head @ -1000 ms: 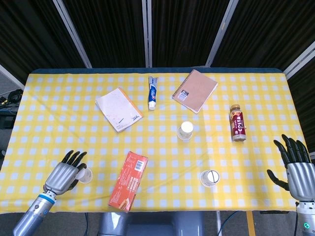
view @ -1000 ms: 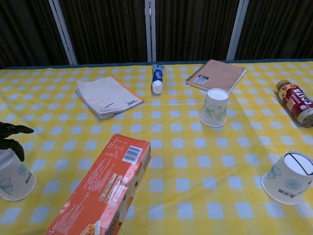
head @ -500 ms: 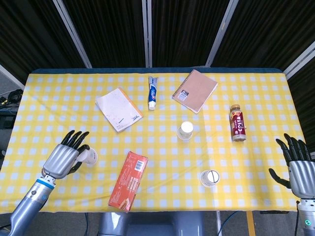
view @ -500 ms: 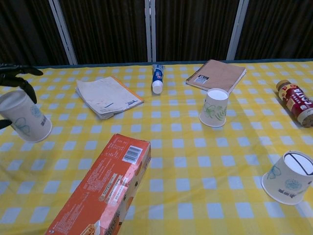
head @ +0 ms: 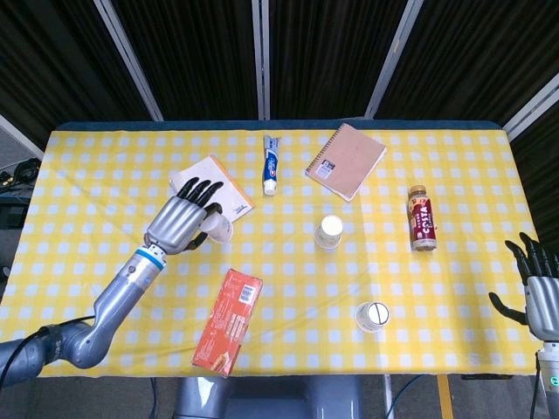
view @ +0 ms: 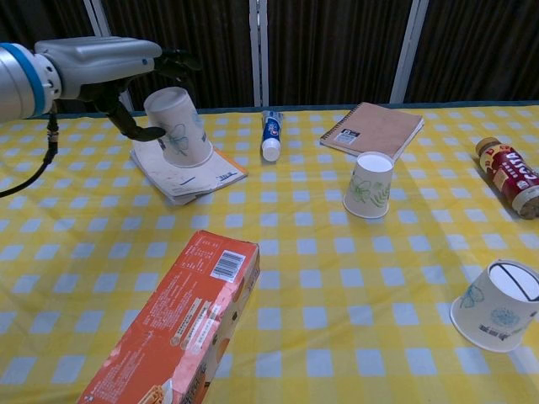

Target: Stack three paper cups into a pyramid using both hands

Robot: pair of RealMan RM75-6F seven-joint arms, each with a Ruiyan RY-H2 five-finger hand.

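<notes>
Yellow checked tablecloth (head: 105, 201) covers the table before dark curtains (head: 201, 52).

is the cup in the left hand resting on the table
No, the left hand holds the paper cup in the air, upside down, above the worn booklet.

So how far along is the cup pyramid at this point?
Nothing is stacked yet. The left hand holds one paper cup in the air above the white booklet. The middle cup and the near cup sit apart on the table, untouched. The right hand waits empty at the table's edge. Building the base pair and the top cup remains.
</notes>
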